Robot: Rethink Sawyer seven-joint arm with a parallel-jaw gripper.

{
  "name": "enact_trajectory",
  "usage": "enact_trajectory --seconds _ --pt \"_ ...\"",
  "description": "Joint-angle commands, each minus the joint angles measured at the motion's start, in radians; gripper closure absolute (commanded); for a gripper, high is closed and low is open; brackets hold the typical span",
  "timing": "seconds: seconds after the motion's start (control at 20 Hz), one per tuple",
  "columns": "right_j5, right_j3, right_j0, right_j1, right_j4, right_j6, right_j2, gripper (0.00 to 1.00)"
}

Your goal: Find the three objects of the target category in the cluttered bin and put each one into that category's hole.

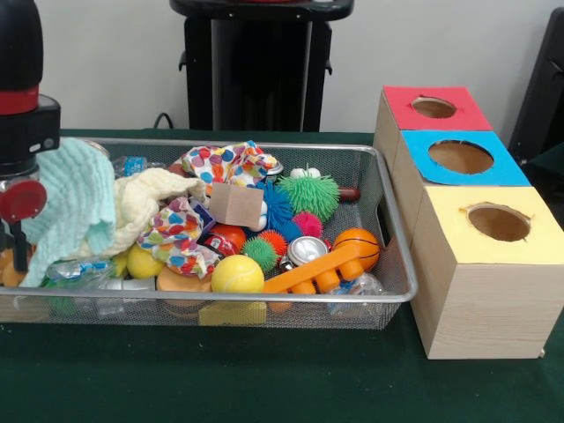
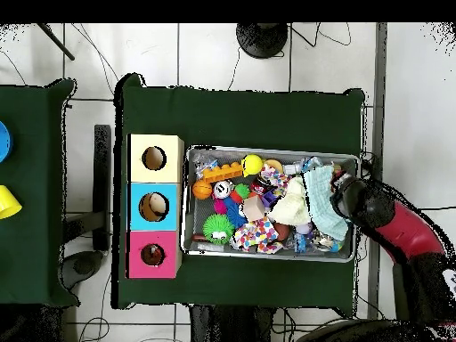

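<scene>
Three wooden boxes stand in a row beside the wire bin [image 1: 401, 229]: one red-topped [image 1: 434, 107], one blue [image 1: 460, 157], one yellow [image 1: 493, 225], each with one round hole. Inside the bin lie two cloths, pale green [image 1: 75, 207] and cream [image 1: 150, 198], among balls and spiky toys. The arm's gripper [image 1: 18, 238] hangs at the green cloth; whether its jaws are apart, I cannot tell. Dark green cloth covers the table [image 1: 264, 379].

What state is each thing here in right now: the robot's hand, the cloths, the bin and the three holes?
Hand: low at the bin's end, against the mint cloth; grip hidden.
Mint cloth: draped on toys.
Yellow cloth: crumpled on toys.
Bin: full, cluttered.
Red hole, blue hole, yellow hole: open.
</scene>
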Motion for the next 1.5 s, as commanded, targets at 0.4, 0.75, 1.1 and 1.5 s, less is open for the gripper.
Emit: enact_trajectory --seconds 0.4,0.75,1.1,1.5 --pt "-0.043 0.053 -0.020 0.080 -0.062 0.013 0.107 0.00" --pt "-0.060 0.055 -0.026 0.088 -0.069 0.009 0.117 0.00" --pt "-0.067 0.054 -0.031 0.089 -0.076 0.006 0.122 0.00" --pt "-0.044 0.024 -0.021 0.108 -0.076 -0.001 0.113 0.00"
